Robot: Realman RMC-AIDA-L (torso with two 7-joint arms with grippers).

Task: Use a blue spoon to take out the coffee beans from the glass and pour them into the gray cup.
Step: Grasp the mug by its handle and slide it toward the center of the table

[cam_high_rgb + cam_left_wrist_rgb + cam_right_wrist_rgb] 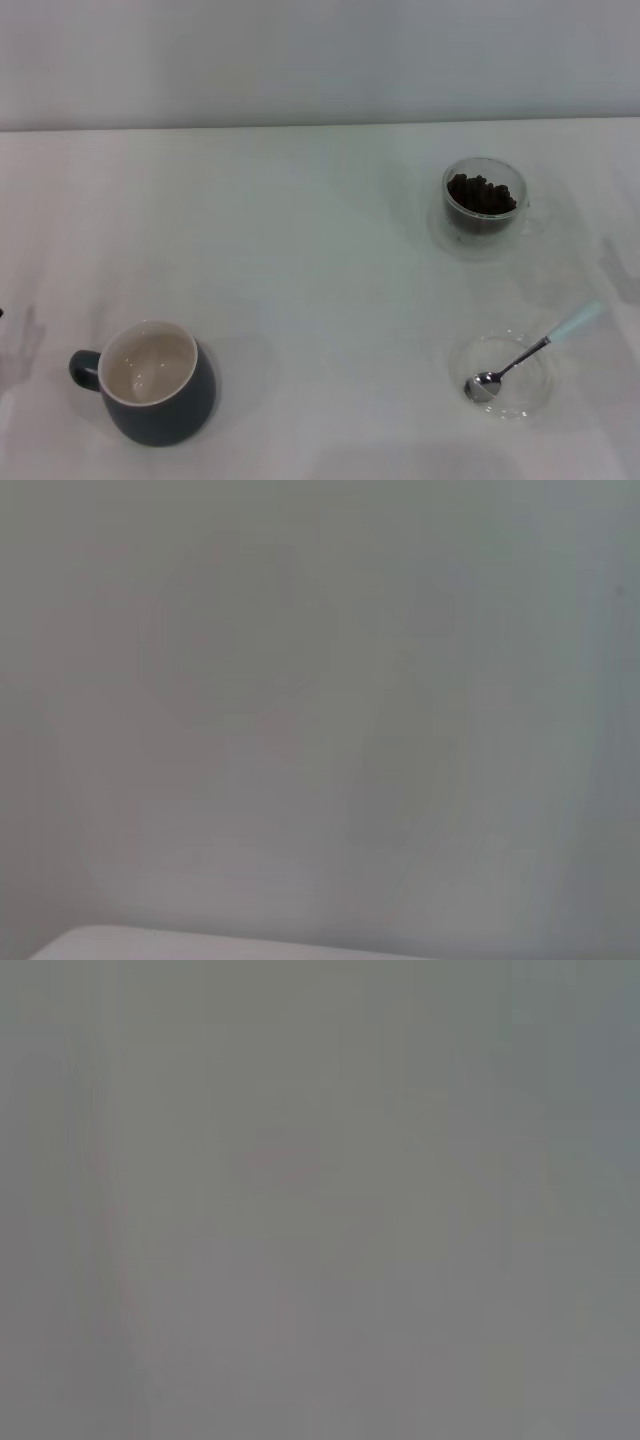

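On the left of the white worktop (300,250), near the front edge, stands the gray cup (150,385), upright, its loop handle pointing out to the left and its cream inside bare of beans. The middle of the worktop carries nothing of the task. Farther right and toward the back sits the glass (485,200), upright, with the coffee beans (481,193) heaped dark inside it and its thin handle turned to the right. Nearer the front on the right lies a shallow clear dish (505,375), well apart from the glass, and the blue spoon (535,352) rests in it: the metal bowl down on the dish floor, the pale handle propped over the rim and pointing away to the right and back. Neither claw appears in the head view, and both wrist views show only a blank pale surface, so whether the left or right claw is open or closed cannot be told. Judging from this layout, the task has not begun: the first step, picking up the spoon, is the one in hand. That calls for the right arm, the nearer one, to come down over the raised handle and pinch it where it clears the dish rim, without sliding the dish.
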